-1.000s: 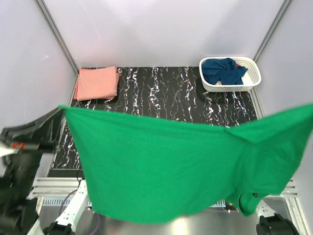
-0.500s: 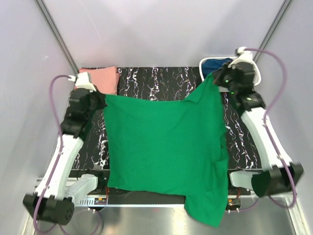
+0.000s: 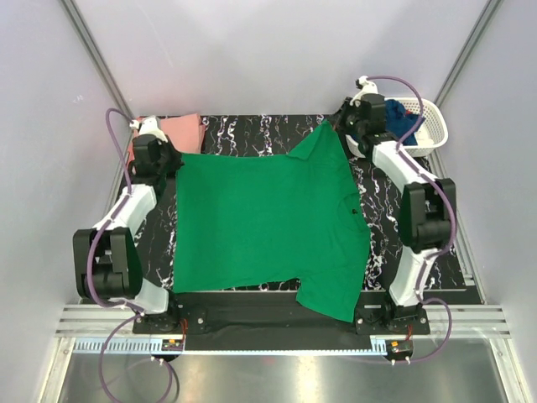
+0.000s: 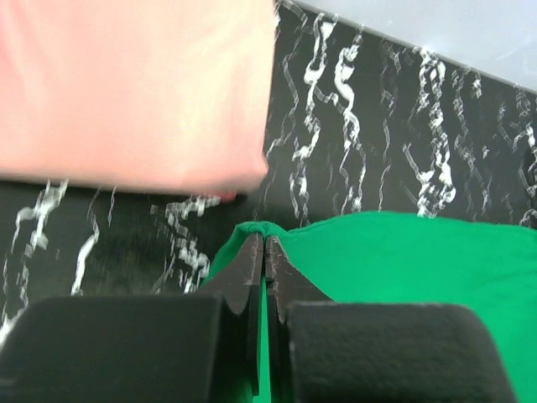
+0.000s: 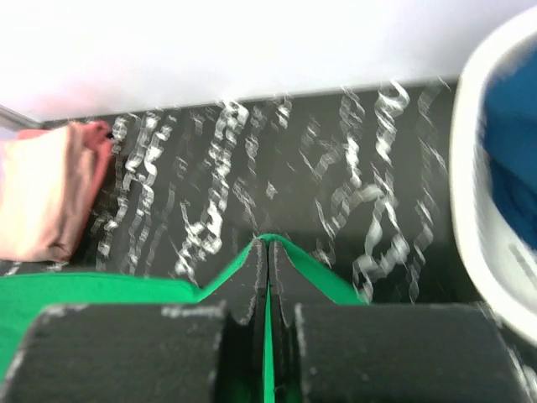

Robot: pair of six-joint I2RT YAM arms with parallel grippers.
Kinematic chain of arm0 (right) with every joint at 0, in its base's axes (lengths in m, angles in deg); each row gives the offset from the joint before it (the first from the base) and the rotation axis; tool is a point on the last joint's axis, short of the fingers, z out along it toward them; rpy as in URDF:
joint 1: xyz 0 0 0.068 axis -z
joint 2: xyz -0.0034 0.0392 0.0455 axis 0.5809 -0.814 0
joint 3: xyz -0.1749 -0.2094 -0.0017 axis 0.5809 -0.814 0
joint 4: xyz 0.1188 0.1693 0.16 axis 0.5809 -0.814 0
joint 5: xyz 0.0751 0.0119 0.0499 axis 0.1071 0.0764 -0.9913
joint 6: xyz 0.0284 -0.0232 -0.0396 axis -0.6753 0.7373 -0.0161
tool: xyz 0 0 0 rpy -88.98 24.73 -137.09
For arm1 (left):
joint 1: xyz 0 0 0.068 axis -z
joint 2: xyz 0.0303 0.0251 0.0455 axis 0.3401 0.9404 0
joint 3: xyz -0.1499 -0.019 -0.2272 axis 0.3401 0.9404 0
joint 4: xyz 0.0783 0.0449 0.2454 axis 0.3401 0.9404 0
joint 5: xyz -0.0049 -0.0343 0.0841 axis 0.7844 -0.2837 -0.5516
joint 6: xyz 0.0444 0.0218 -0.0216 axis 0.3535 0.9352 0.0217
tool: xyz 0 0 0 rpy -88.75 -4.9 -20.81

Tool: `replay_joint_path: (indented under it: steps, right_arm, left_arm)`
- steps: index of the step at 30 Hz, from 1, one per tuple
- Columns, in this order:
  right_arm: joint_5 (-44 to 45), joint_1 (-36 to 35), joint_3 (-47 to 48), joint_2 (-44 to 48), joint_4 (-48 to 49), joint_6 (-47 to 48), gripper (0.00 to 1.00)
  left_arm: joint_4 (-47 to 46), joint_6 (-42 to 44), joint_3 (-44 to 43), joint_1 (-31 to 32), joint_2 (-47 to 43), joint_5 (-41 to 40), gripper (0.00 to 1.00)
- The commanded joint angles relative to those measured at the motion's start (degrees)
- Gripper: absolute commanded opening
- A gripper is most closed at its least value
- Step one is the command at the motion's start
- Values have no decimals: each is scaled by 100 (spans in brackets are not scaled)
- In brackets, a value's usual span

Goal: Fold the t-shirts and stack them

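Observation:
The green t-shirt [image 3: 268, 218] is held stretched over the middle of the black marbled table [image 3: 252, 134]. My left gripper [image 3: 172, 159] is shut on its far left corner [image 4: 252, 231]. My right gripper [image 3: 329, 126] is shut on its far right corner [image 5: 267, 242], which peaks up. The folded salmon pink t-shirt [image 3: 172, 128] lies at the far left, just beyond my left gripper, and shows in the left wrist view [image 4: 134, 84]. The navy t-shirt [image 3: 401, 119] lies crumpled in the basket.
The white lattice basket [image 3: 432, 130] stands at the far right corner, close behind my right arm; its rim shows in the right wrist view [image 5: 482, 210]. Grey walls enclose the table at the back and sides. The shirt's lower hem reaches the table's near edge.
Both arms have swung the green shirt from hanging in the air in front of the camera to the far side and hold its far edge above the table, still gripping its two far corners.

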Motion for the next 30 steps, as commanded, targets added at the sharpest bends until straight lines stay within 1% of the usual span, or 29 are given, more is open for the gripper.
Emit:
replay_joint_path:
  steps: [1,4,7,11,17,21,22,24,25,28,30]
  right_arm:
    - [-564,84,896,-367,581,141,0]
    - [-942,110,1257,-719,599,97,0]
    - [-899,136,1687,-965,258,175,0]
    - [-934,224,2319,-1334,-16,220,0]
    - [-1092,295,2523,-1502,-60,-105,0]
    - [-865,304,2549,-1353,-472,-386,0]
    - [-698,312,2558,-1301,-865,-413,0]
    - [-522,374,2646,-1125,-1236,-518,0]
    - [-425,417,2655,-1063,-1586,-562,0]
    - [-494,523,2349,-660,-1896,-712,0]
    - [-442,532,2067,-369,-2107,-695,0]
  left_arm:
    - [-1103,292,-625,-70,227,458,0]
    - [-1120,345,-811,-228,544,704,0]
    - [-1487,310,-662,-430,702,906,0]
    - [-1577,275,-784,-589,983,1309,0]
    - [-1770,231,-793,-659,1169,1661,0]
    - [-1429,380,-837,-659,1002,1654,0]
    - [-1236,450,-820,-659,941,1592,0]
    - [-1103,652,-776,-668,721,1408,0]
    - [-963,705,-758,-668,659,1346,0]
    - [-813,802,-600,-712,396,1197,0]
    - [-882,715,-434,-747,194,1179,0]
